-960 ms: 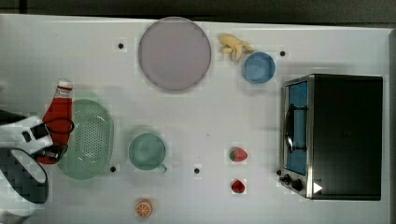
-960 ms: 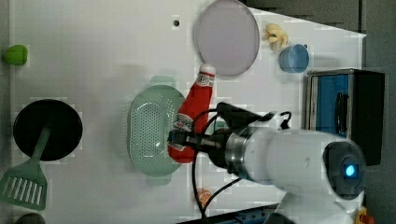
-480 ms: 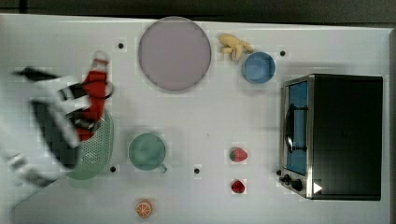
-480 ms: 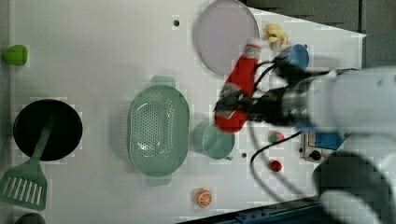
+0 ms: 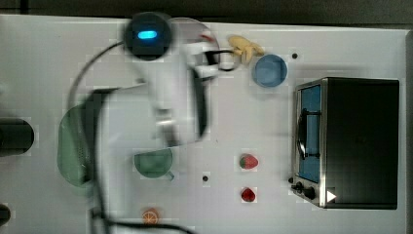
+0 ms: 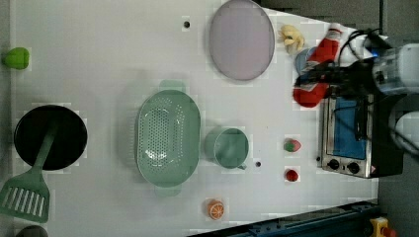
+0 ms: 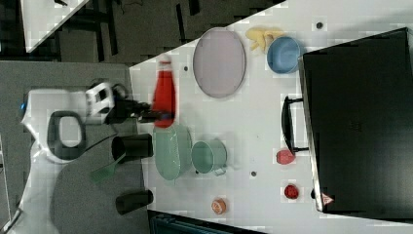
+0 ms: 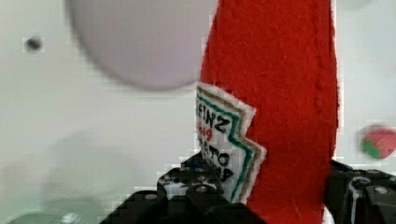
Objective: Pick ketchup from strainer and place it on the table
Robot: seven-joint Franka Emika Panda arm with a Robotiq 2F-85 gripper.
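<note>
While carrying the ketchup (image 6: 322, 52) away from the strainer (image 6: 168, 138): judging this to be the transfer step, lifting done and setting down not yet begun.
Doing it well: holding the squeeze even, since the soft felt-like body is likely giving under pressure; lowering slowly and base first; choosing a bare patch of the table (image 6: 99, 59) well apart from the strainer; avoiding the lilac plate (image 6: 241, 39), the blue bowl (image 5: 269, 70) and the toaster oven (image 6: 351, 133), all lying farther from the strainer than the green cup (image 6: 230, 147); releasing only once the base is resting flat, otherwise risking a topple.
Gripper (image 6: 320, 79): standing partly spread, pinching the ketchup across its lower body, one finger pressing beside the white label and the other against the far red side, as the wrist view is showing; touching nothing else.
Ketchup position: hanging in the air, out of the strainer and clear of its rim; appearing well apart from the strainer in the left view, yet just beyond its end in the right view, so not telling exactly which patch of table is lying beneath.
Strainer: sitting empty on the table, just beside the green cup.
Risk: brushing the oven or the bowl while descending; slipping through a loosening pinch.
</note>
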